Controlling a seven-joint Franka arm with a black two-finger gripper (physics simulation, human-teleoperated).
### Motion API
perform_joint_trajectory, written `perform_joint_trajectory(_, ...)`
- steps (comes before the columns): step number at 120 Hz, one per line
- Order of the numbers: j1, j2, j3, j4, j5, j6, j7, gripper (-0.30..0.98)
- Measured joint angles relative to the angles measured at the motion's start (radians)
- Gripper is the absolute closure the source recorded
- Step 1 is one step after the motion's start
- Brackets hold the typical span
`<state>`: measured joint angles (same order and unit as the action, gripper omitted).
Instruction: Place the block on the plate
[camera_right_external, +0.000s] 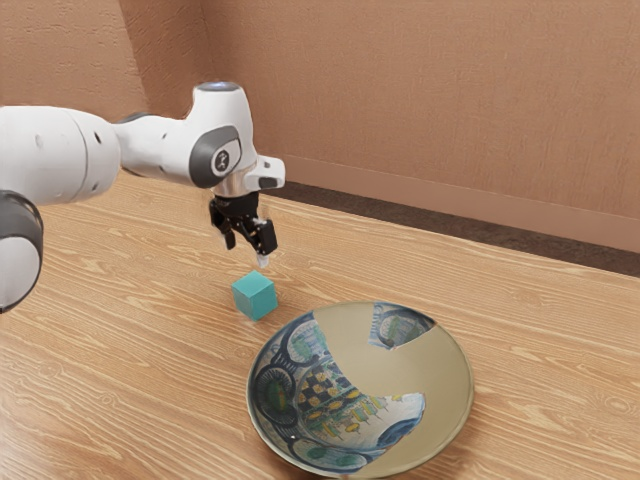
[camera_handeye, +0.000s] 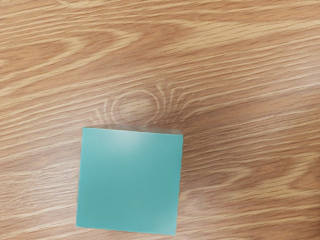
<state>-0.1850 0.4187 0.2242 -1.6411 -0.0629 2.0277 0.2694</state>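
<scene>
Exterior view: black two-finger gripper (camera_right_external: 247, 254) at the end of the white jointed arm (camera_right_external: 160, 148), raised higher than the wide ceramic-looking plate (camera_right_external: 448, 385) with its beige glaze and blue painted patches. Fingers apart, nothing held between them. Smooth teal cube-shaped block (camera_right_external: 254, 298) flat on the wood-grain table (camera_right_external: 540, 330), near the plate and outside its rim, off toward the exterior view's left. In the wrist view, square top face of the block (camera_handeye: 130, 181) in plain sight, slightly turned.

Step in hand, by judgement: the pick-up, with the placing on the plate yet to do. Match the slight turn of the block first, then come straight down at the block's spot outside the plate — one finger to each of two opposite faces, both low enough for a firm hold. Close evenly; beware of landing a fingertip on the top face or shoving the block toward the plate. Lift well above the rim before crossing — then lower gently over the plate's middle, away from the sloping wall, and release only after settling.
</scene>
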Motion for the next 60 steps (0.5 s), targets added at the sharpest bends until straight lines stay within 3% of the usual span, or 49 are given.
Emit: perform_joint_trajectory(60, 0.037, 0.124, 0.000, -0.004, -0.097, 0.133, 0.175, 0.00)
